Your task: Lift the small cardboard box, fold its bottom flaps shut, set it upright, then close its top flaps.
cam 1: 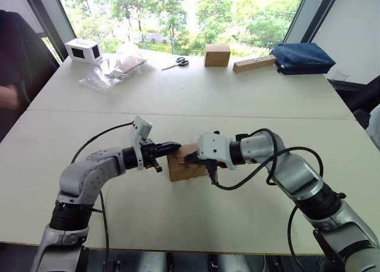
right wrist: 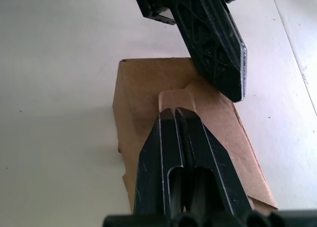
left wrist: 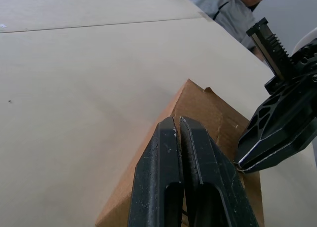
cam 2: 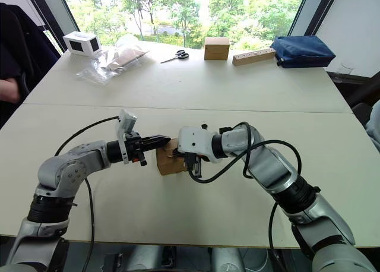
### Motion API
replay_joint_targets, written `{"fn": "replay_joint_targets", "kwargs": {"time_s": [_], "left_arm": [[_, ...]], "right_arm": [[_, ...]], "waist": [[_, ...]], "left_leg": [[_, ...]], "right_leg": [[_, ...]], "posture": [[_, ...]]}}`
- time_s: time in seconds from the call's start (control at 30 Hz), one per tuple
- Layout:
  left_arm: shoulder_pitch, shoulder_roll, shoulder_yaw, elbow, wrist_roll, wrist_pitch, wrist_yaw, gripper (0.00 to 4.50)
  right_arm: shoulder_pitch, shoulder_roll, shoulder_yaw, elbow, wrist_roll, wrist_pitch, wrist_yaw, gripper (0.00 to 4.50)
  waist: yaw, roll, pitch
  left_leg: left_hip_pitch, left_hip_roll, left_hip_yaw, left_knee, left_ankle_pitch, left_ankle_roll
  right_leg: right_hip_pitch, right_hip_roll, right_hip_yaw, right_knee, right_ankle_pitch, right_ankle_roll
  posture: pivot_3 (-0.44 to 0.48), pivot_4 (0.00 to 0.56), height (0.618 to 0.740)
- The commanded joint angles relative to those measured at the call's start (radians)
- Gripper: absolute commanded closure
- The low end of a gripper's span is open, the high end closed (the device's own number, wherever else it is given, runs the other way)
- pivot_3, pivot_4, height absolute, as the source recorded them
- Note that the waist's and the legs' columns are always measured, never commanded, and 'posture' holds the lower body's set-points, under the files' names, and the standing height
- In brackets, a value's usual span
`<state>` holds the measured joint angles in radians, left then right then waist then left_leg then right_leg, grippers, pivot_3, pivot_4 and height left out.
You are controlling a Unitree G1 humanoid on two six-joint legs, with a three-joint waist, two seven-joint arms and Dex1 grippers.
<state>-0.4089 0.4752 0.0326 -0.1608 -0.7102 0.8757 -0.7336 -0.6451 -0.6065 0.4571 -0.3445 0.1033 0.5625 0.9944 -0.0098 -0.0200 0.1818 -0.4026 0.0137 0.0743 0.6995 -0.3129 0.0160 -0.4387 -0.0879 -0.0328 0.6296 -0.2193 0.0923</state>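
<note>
Box: the small cardboard box (cam 1: 185,164) stands on the white table (cam 1: 178,100), near its front middle and between the two grippers.
Top flaps: the top flaps (right wrist: 198,123) lie nearly flat over the box's upper end (one cut edge stands slightly proud in the right wrist view).
Room around box: bare table lies on all sides of it, widest toward the front edge and toward the far seam between the two tabletops.
Far edge: a white box with a dark window (cam 1: 82,50), a clear plastic bag (cam 1: 116,67), scissors (cam 1: 177,63), a brown cube-shaped box (cam 1: 217,54), a wooden strip (cam 1: 254,63) and a blue pouch (cam 1: 301,57) all sit well apart from the carton.
Left gripper: the left gripper (cam 1: 172,146) reaches in level from the robot's left, fingers pressed together with no gap, tips over the box's upper left edge; whether they touch cannot be told.
Right gripper: the right gripper (cam 1: 193,158) comes from the opposite side, fingers likewise pressed together, tips on the flaps.
Arms: both forearms run roughly level above the table, elbows bent outward, wrists pointing toward each other.
Person: a sleeve (cam 1: 12,94) shows at the table's left side.
</note>
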Motion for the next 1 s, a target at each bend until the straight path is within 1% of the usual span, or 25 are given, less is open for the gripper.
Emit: {"fn": "replay_joint_targets", "kwargs": {"time_s": [0.03, 0.33, 0.8, 0.93, 1.0], "left_arm": [[0.006, -0.004, 0.011, 0.005, -0.002, 0.007, 0.009, 4.37], [0.000, -0.020, 0.055, 0.006, -0.064, 0.057, 0.020, 4.37], [-0.005, -0.027, 0.069, 0.017, -0.095, 0.099, 0.045, 4.37], [-0.005, -0.029, 0.070, 0.019, -0.094, 0.098, 0.050, 4.37], [-0.006, -0.030, 0.070, 0.019, -0.096, 0.099, 0.050, 4.37]], "right_arm": [[-0.010, 0.009, -0.018, -0.037, 0.007, -0.002, 0.003, 4.50], [-0.008, 0.012, 0.004, 0.011, -0.040, -0.039, -0.007, 4.50], [-0.010, 0.024, 0.011, 0.040, -0.111, -0.092, -0.008, 4.50], [0.000, 0.030, -0.050, -0.031, -0.022, -0.029, 0.021, 4.50], [0.003, 0.022, -0.054, -0.054, -0.008, -0.014, 0.031, 4.50]], "waist": [[0.000, 0.000, 0.000], [-0.001, 0.000, 0.000], [-0.001, 0.000, 0.000], [-0.001, 0.000, 0.000], [-0.001, 0.000, 0.000]], "left_leg": [[0.000, 0.000, 0.000, 0.000, 0.000, 0.000], [0.000, 0.000, 0.000, 0.000, 0.000, 0.000], [0.000, 0.000, 0.000, 0.000, 0.001, -0.001], [0.000, 0.000, 0.000, 0.000, 0.001, -0.002], [0.000, 0.000, 0.000, 0.000, 0.001, -0.002]], "right_leg": [[0.000, 0.000, 0.000, 0.000, 0.000, 0.000], [0.000, 0.000, 0.000, 0.000, 0.000, 0.000], [0.000, 0.000, 0.000, 0.000, 0.000, 0.000], [0.000, 0.000, 0.000, 0.000, 0.000, 0.000], [0.000, 0.000, 0.000, 0.000, 0.000, 0.000]], "posture": [[0.000, 0.150, 0.740], [0.000, 0.150, 0.740], [0.000, 0.150, 0.740], [0.000, 0.150, 0.740], [0.000, 0.150, 0.740]]}}
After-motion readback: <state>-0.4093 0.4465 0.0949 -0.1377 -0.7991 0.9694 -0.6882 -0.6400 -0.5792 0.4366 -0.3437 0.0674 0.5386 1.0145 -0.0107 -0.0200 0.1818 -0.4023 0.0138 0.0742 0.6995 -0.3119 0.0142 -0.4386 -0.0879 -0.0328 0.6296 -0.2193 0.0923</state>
